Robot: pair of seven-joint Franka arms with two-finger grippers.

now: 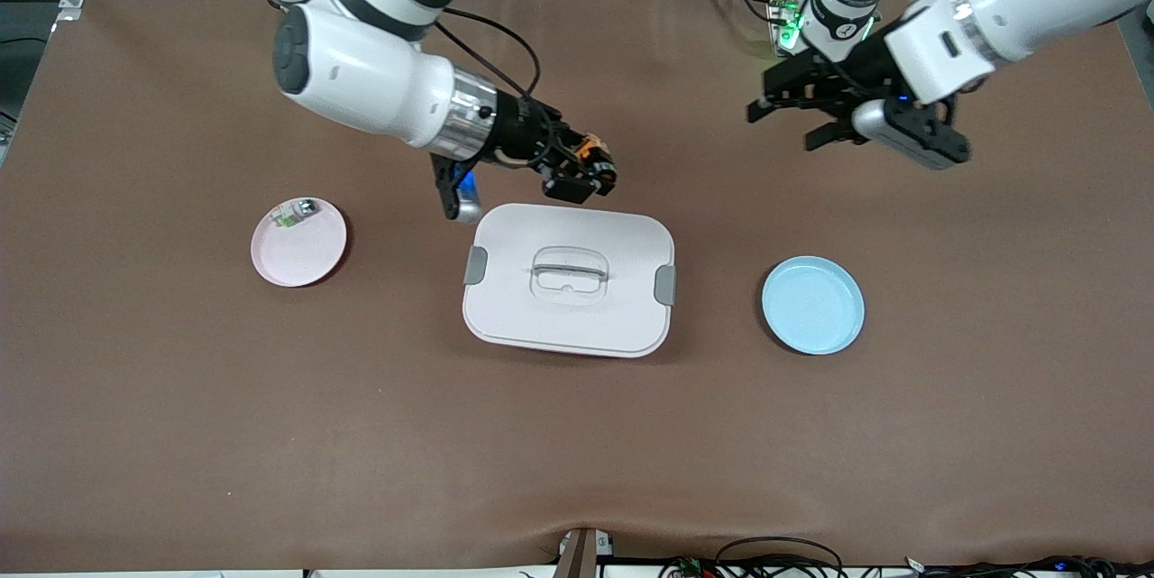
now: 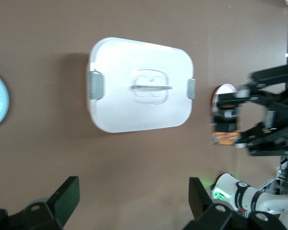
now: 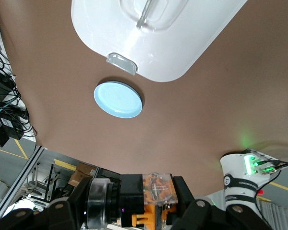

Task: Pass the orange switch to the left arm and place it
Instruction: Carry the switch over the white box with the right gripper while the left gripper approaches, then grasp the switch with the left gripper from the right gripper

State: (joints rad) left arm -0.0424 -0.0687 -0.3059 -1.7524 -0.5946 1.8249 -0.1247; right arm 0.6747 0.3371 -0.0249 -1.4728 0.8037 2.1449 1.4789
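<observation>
The right gripper (image 1: 590, 172) is clenched on the tiny black-and-orange switch (image 1: 595, 151) — in the right wrist view the orange body (image 3: 158, 189) sits pinched between the two black fingers (image 3: 185, 191). Gripper and switch hang in the air over the table just beside the edge of the large white rounded-rectangular box (image 1: 570, 279) with grey side latches, on the side toward the robots' bases. The left gripper (image 1: 789, 118) hangs with its fingers (image 2: 67, 199) spread apart, holding nothing, over bare brown table toward the left arm's end. A round light-blue plate (image 1: 813, 305) lies beside the box at that end — a round pink plate (image 1: 302, 249) lies at the right arm's end, with a small green-and-white component (image 1: 290, 215) on it
</observation>
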